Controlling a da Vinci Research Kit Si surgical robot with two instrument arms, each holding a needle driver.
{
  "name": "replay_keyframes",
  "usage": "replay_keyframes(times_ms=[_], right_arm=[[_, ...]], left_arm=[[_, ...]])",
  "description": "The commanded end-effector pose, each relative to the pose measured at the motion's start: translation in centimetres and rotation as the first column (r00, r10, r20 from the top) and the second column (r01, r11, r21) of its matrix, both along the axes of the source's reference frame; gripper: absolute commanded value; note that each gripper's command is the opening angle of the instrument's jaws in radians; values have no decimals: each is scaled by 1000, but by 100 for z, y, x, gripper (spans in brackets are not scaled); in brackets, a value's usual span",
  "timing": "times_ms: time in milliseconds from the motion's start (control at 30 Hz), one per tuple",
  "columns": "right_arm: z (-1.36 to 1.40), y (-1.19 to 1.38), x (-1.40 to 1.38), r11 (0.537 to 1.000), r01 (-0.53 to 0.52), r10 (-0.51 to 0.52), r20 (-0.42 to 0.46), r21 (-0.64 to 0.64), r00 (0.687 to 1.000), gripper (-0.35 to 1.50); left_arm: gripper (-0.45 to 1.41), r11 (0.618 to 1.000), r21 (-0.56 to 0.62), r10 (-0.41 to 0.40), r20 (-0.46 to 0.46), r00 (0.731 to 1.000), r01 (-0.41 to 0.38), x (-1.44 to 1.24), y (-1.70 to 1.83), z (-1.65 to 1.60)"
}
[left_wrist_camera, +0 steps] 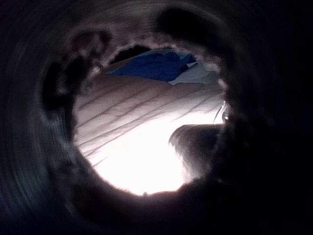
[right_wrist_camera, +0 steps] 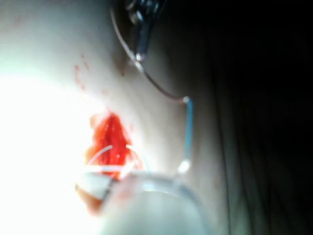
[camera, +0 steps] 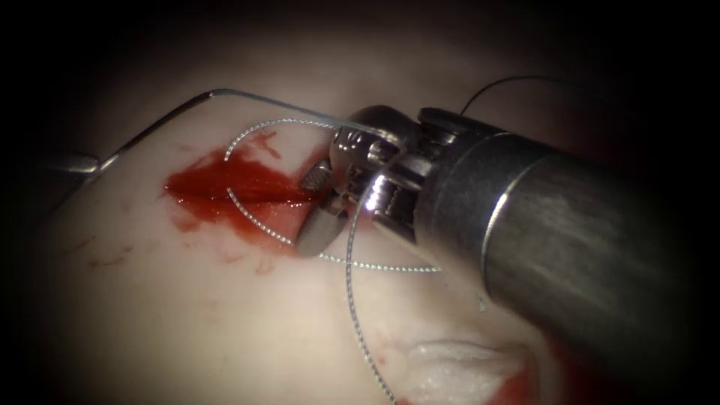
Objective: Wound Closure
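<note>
Two pincers: left (camera: 79,163) grips needle (camera: 217,96), right (camera: 321,206) open above cut (camera: 232,187).

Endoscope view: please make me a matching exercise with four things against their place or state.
Things:
1. needle
2. thread
3. red fluid
4. right hand

Places or states:
a. pooled in the cut
b. open, holding nothing, at the cut's right end
c. loops lying across the cut
d. out of the tissue, held near its middle by the left hand

Pairs: 1-d, 2-c, 3-a, 4-b.

Dark vignetted edges, glaring centre, blurred
</note>
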State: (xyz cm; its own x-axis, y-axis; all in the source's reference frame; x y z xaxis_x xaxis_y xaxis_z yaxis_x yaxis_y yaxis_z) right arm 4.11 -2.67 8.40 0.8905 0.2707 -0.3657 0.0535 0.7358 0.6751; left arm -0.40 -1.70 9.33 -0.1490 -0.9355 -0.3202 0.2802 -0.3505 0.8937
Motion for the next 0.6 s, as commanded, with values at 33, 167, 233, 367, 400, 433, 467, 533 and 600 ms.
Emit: replay_keyframes(times_ms=[33,167,233,367,400,433,467,533,600], right_arm=[[6,6,9,1000,-2,2,-4,-10,1000,78],[6,1,10,1000,0,0,-4,-9,1000,81],[4,-1,12,1000,-4,4,-7,-4,1000,74],[2,-5,15,1000,-8,8,-6,3,1000,68],[2,-6,15,1000,-12,12,-3,3,1000,64],[2,-8,16,1000,-8,8,-3,5,1000,53],[2,-10,17,1000,-4,4,-4,6,1000,37],[4,-13,17,1000,-7,7,3,8,1000,22],[6,-15,17,1000,-2,2,3,3,1000,12]], left_arm=[[-45,1000,-7,-2,3,1000,2,-5,12,-4],[-45,1000,-7,-2,3,1000,2,-5,12,-4],[-45,1000,-7,-2,3,1000,2,-5,12,-4],[-45,1000,-7,-3,3,1000,3,-5,11,-4],[-45,1000,-7,-3,3,1000,3,-5,11,-4],[-45,1000,-7,-3,3,1000,3,-5,11,-4],[-45,1000,-7,-3,3,1000,3,-5,11,-4],[-45,1000,-7,-3,3,1000,3,-5,11,-4],[-45,1000,-7,-3,3,1000,3,-5,11,-4]])
